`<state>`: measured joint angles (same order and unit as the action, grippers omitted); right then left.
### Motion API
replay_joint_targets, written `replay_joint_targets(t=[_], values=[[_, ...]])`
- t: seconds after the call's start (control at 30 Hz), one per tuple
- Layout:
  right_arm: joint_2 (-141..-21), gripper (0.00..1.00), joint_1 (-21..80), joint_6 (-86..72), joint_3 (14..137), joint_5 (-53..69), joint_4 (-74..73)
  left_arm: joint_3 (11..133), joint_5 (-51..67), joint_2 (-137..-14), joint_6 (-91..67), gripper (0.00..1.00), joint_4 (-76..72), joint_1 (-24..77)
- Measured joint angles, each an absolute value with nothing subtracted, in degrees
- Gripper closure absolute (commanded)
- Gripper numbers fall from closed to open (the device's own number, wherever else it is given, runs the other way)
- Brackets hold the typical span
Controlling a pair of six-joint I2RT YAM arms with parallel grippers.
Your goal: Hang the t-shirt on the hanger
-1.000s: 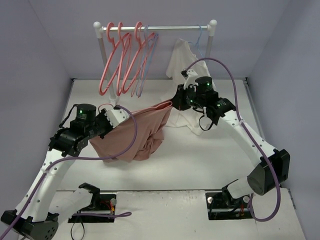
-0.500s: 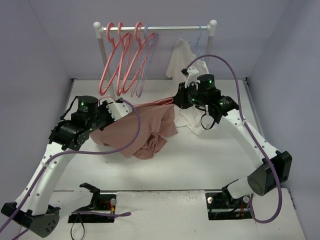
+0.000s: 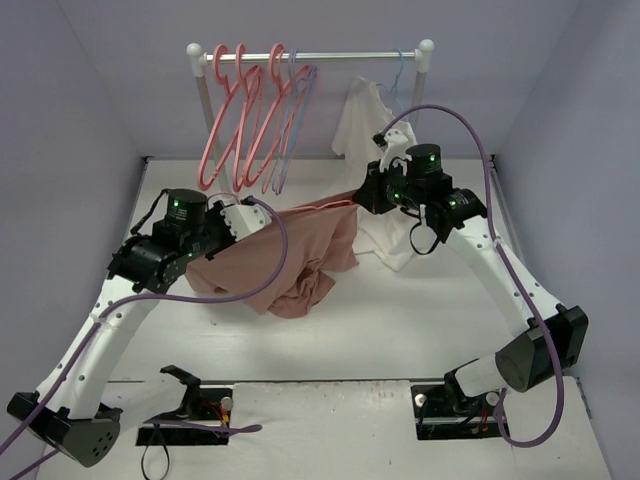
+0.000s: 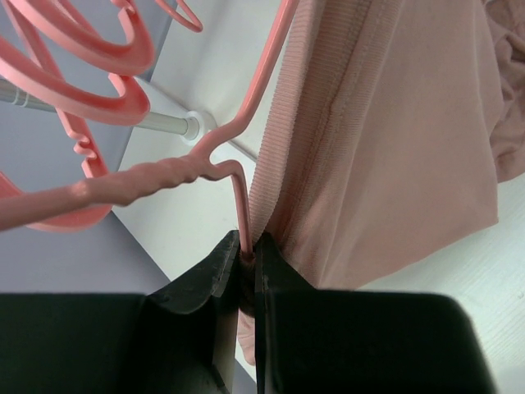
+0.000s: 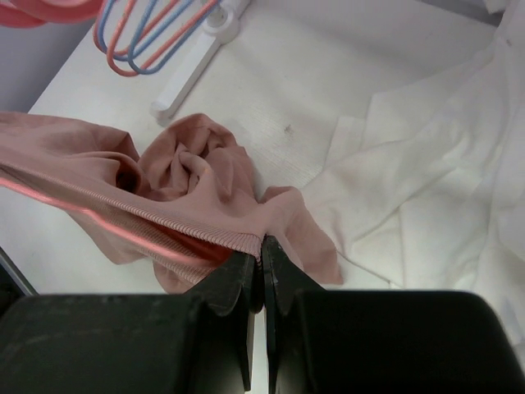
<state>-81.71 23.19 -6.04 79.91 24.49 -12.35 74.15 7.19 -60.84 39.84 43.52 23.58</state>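
The salmon-pink t-shirt (image 3: 300, 252) hangs stretched between my two grippers above the table, its lower part bunched. My left gripper (image 3: 243, 212) is shut on the thin coral hanger (image 4: 156, 182), pinching its wire right beside the shirt's ribbed collar (image 4: 283, 164). My right gripper (image 3: 362, 197) is shut on the other end of the collar (image 5: 205, 232). In the right wrist view a coral bar of the hanger (image 5: 107, 226) runs inside the collar opening. The hook and neck of the hanger are outside the cloth.
A white rack (image 3: 320, 56) at the back carries several coral hangers (image 3: 235, 125) and a lavender one (image 3: 298, 100). A white shirt (image 3: 362, 120) hangs from a pale blue hanger at the rack's right and spreads onto the table (image 5: 426, 180) under my right arm. The rack's foot (image 5: 190, 72) lies near.
Both arms have moved back and a little to the right with the t-shirt and hanger, lifting the cloth higher off the table. Both grips are unchanged.
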Motion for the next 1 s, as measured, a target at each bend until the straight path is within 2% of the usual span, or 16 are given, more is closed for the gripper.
replay_joint_targets(t=[0.33,0.57,0.77,1.0], values=[[-81.7,1.0,22.3,-6.1,85.5,26.0,-15.0,76.4,1.6,-65.1,40.5,1.0,44.0,28.0],[-81.9,1.0,22.2,-6.4,90.7,26.2,-15.8,86.9,-3.8,-68.5,43.2,1.0,48.3,33.4],[-83.2,1.0,26.2,-6.4,97.2,24.7,-15.9,94.1,-8.0,-70.5,46.1,1.0,51.2,39.2],[-86.2,0.99,33.6,-6.9,101.4,23.8,-15.7,96.5,-8.6,-70.7,46.5,1.0,54.4,40.6]])
